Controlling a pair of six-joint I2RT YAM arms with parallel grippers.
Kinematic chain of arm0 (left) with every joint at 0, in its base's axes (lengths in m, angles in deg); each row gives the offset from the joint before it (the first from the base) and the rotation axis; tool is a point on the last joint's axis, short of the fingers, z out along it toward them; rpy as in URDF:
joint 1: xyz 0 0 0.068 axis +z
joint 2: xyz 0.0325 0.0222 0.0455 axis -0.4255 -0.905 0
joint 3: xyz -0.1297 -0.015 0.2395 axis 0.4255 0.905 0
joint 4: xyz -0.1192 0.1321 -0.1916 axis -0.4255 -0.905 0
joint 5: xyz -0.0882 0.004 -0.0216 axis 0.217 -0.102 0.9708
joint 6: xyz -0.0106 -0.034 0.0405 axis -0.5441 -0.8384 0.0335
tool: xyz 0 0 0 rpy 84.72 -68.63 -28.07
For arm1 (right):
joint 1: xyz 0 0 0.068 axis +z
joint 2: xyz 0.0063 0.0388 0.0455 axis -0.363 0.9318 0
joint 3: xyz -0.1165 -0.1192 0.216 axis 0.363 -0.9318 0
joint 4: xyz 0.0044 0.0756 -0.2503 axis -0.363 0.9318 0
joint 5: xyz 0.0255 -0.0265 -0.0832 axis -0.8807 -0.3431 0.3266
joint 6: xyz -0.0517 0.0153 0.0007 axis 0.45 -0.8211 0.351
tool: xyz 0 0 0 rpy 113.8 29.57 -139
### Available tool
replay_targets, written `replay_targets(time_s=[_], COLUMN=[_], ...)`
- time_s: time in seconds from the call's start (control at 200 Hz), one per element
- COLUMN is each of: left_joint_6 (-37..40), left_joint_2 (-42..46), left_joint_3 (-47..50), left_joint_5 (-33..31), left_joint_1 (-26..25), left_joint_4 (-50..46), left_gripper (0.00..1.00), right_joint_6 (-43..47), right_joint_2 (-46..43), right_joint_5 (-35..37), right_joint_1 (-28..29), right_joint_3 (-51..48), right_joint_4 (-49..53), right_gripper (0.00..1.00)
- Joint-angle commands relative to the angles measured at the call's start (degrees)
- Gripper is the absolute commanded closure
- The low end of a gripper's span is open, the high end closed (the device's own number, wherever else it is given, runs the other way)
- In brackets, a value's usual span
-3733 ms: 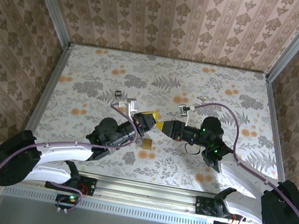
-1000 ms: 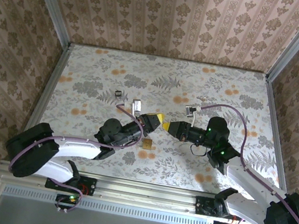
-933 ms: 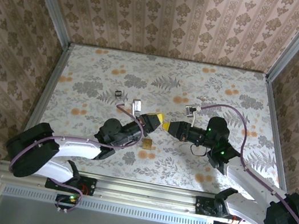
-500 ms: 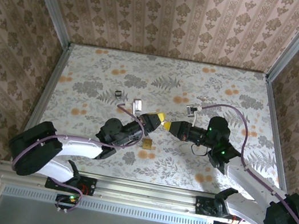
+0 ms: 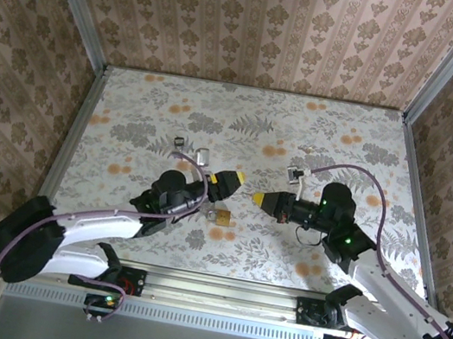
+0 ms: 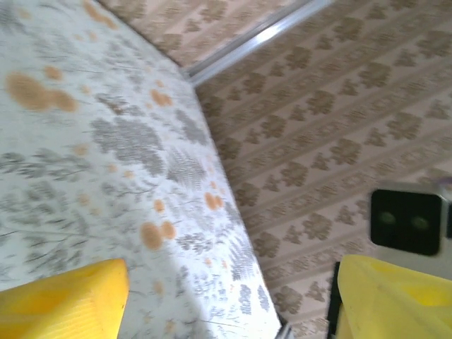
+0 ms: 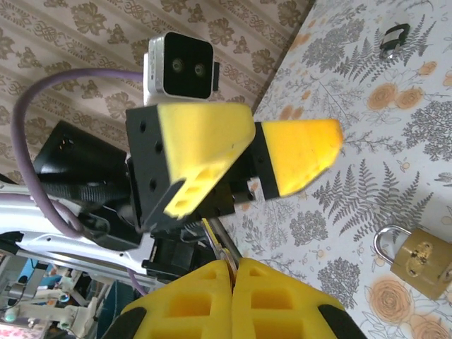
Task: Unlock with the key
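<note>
table (image 5: 343, 155): floral cover, grey ferns and orange blooms | padlock (image 5: 220, 216): brass with a silver shackle, lying flat near the front middle | small dark object (image 5: 178, 141): left of centre (too small to identify), well apart from padlock

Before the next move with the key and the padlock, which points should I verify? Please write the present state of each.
1. Right hand shut on thin silver metal key: ok.
2. Left hand open and empty: ok.
3. Brass-gold padlock with silver shackle lying on floral table, unobstructed: ok.
4. Padlock steadied by a hand: not ok.
5. Key lined up with keyhole: not ok, padlock lies apart.
6. Which way the keyhole faces: cannot tell.
</note>
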Motion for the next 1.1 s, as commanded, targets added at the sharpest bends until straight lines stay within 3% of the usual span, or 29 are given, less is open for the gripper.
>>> replay_targets(time_s=[0.0,0.17,0.295,0.395,0.505,0.68,0.765,0.86,0.945,1.015,1.095], left_joint_6=[3.1,13.0,20.6,26.4,36.7,63.1,79.0,93.0,99.5,103.4,109.5], left_joint_2=[5.3,7.7,1.7,-4.1,-6.9,-7.6,-5.2,-2.0,-2.8,-5.4,-8.4], left_joint_3=[-4.9,-15.0,-22.6,-27.0,-29.2,-30.4,-25.3,-18.6,-17.0,-19.3,-21.5], left_joint_5=[-3.5,-3.3,0.3,1.7,2.5,4.8,7.5,13.3,18.1,23.0,25.6], left_joint_1=[1.4,2.8,3.1,2.7,2.0,-0.1,-0.9,0.1,3.9,7.7,8.5], left_joint_4=[-24.2,-54.2,-70.4,-76.9,-76.2,-73.2,-67.2,-59.6,-57.6,-60.8,-64.8], left_gripper=[0.18,0.15,0.16,0.21,0.22,0.24,0.27,0.24,0.25,0.25,0.25], right_joint_6=[3.7,7.2,8.8,9.7,10.6,11.6,12.0,12.3,12.5,12.5,12.9], right_joint_2=[-1.8,-3.3,-3.4,-3.7,-4.4,-6.0,-6.5,-6.6,-6.4,-6.0,-5.6], right_joint_5=[3.5,7.5,9.0,9.6,10.3,11.4,11.9,12.2,12.5,12.5,12.4], right_joint_1=[0.4,0.5,0.5,0.5,0.5,0.5,0.5,0.5,0.5,0.5,0.5], right_joint_3=[0.2,1.4,1.8,2.3,2.6,3.2,3.5,3.9,4.1,4.4,4.8], right_joint_4=[7.0,15.3,18.4,19.9,21.7,25.5,26.8,27.5,28.0,28.3,28.8], right_gripper=[1.00,1.00,1.00,1.00,1.00,1.00,1.00,1.00,1.00,1.00,1.00])
